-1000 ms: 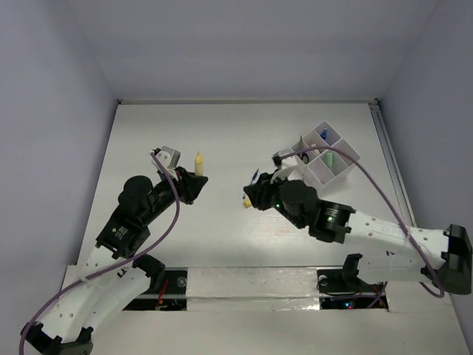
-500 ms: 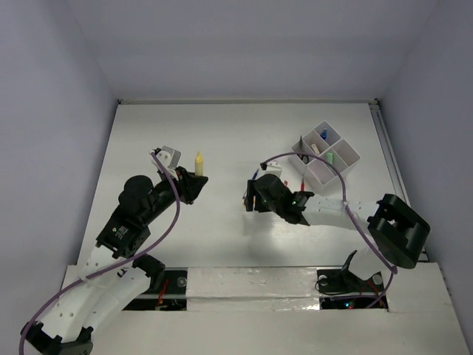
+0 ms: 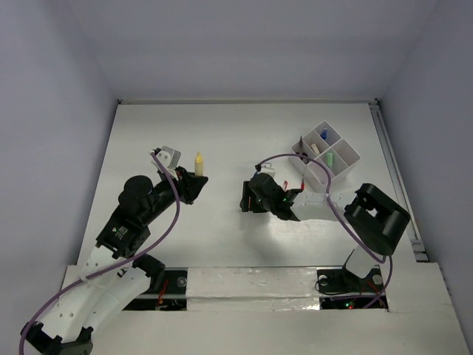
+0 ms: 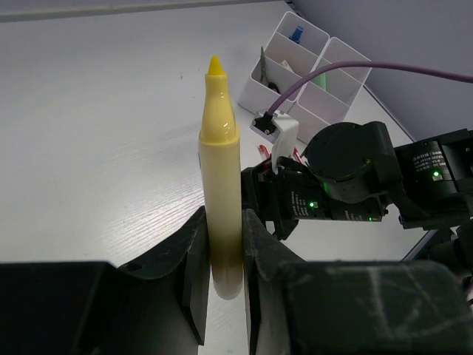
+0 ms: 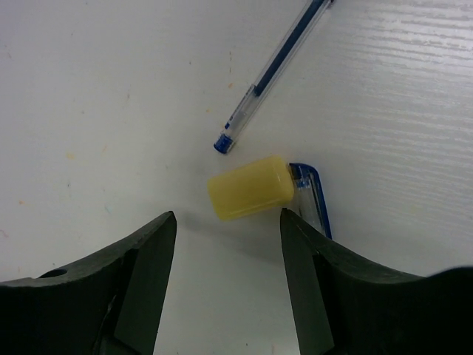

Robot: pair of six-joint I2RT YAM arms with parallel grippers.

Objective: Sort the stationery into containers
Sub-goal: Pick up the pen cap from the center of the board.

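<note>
Fingers of my left gripper [image 4: 222, 248] pinch yellow marker [image 4: 219, 148]; right gripper [image 5: 225, 217] spread, yellow cap [image 5: 247, 186] at its twelve o'clock.

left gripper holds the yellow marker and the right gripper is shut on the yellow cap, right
No: the left gripper does hold the yellow marker, but the right gripper is open and the yellow cap lies ungripped on the table, as the right wrist view shows.

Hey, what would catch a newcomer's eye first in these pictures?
A yellow marker stands upright, clamped in the jaws of the left gripper. The right gripper hangs with open jaws over a loose yellow cap lying on the table beside a blue pen.
</note>
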